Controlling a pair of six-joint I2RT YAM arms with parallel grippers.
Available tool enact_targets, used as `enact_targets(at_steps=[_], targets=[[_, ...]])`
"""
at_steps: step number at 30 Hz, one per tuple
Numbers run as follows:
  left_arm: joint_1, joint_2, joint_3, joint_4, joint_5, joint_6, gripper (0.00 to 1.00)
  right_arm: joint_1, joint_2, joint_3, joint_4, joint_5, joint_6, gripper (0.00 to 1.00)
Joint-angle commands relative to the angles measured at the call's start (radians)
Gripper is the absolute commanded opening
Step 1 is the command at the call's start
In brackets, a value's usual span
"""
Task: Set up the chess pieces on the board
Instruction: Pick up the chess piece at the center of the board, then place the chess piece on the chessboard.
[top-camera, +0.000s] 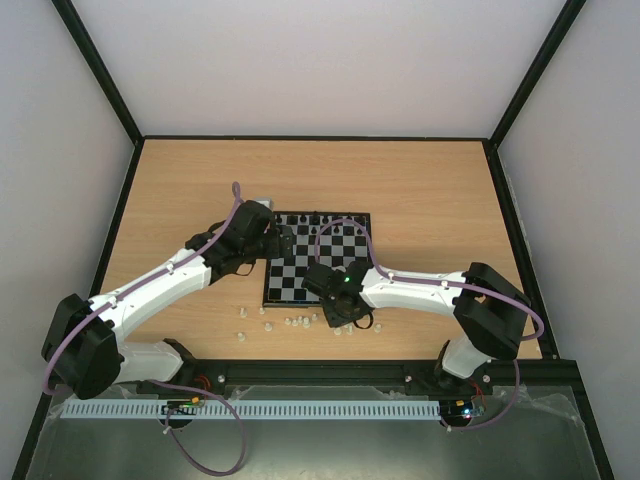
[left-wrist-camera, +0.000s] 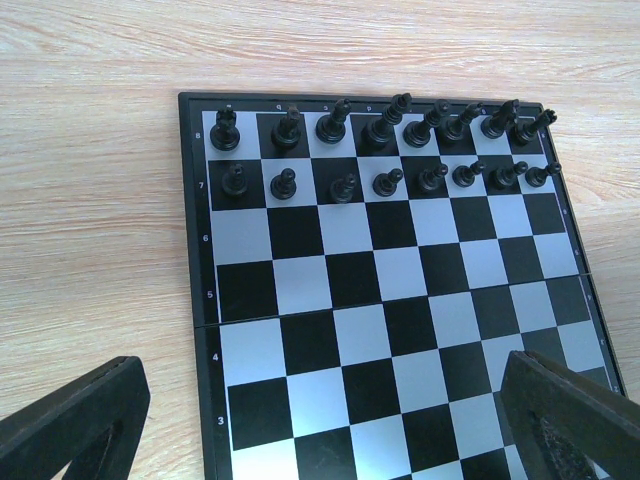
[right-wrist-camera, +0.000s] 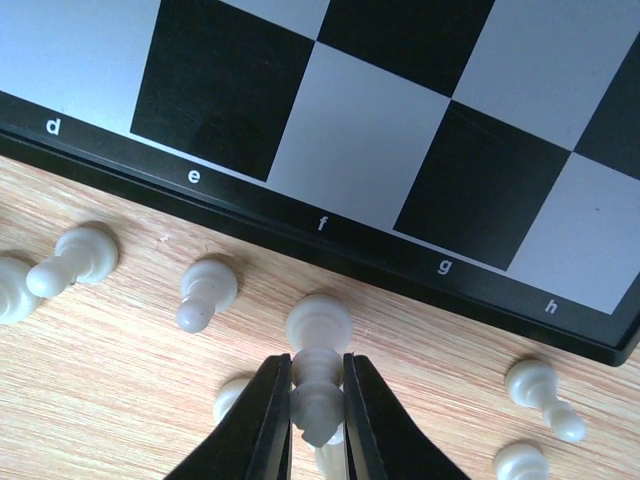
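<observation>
Right jaws, clenched on a white piece with a pointed head: the two dark fingers (right-wrist-camera: 268, 420) press its stem from either side, just off the near edge of the board (right-wrist-camera: 370, 130), opposite the letter f. Whether the piece rests on the table (top-camera: 420, 190) or is lifted clear of it cannot be told. Its round base shows beyond the fingertips, and a further white piece (right-wrist-camera: 232, 395) shows only in part behind the left-hand finger. Other white pieces (right-wrist-camera: 205, 295) stand upright on the wood near the same edge, apart from the board. Left jaws, spread wide and holding nothing, hang above the board's left side; only their tips enter the wrist view, at its lower corners, and that view cuts off the nearest ranks. Black pieces (left-wrist-camera: 385, 180) stand upright in the two far ranks, one to a square. In the top view the right wrist hides the gripped piece and the board's near right corner, and the loose white pieces are too small to tell by kind.
</observation>
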Motion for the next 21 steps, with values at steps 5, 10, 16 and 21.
enact_targets(at_steps=[5,10,16,21], targets=[[-0.004,0.009,-0.003,-0.003,-0.004,-0.003,1.00,0.005,-0.022,0.004,-0.032,0.031,-0.002,0.10],[-0.003,0.006,-0.001,-0.005,-0.007,-0.003,0.99,0.006,-0.055,0.029,-0.066,0.037,-0.005,0.09],[-0.003,0.007,-0.001,-0.003,-0.009,-0.004,0.99,0.005,-0.085,0.063,-0.094,0.038,-0.015,0.09],[-0.004,0.016,0.005,-0.002,-0.010,-0.002,1.00,0.005,-0.104,0.077,-0.100,0.037,-0.019,0.09]])
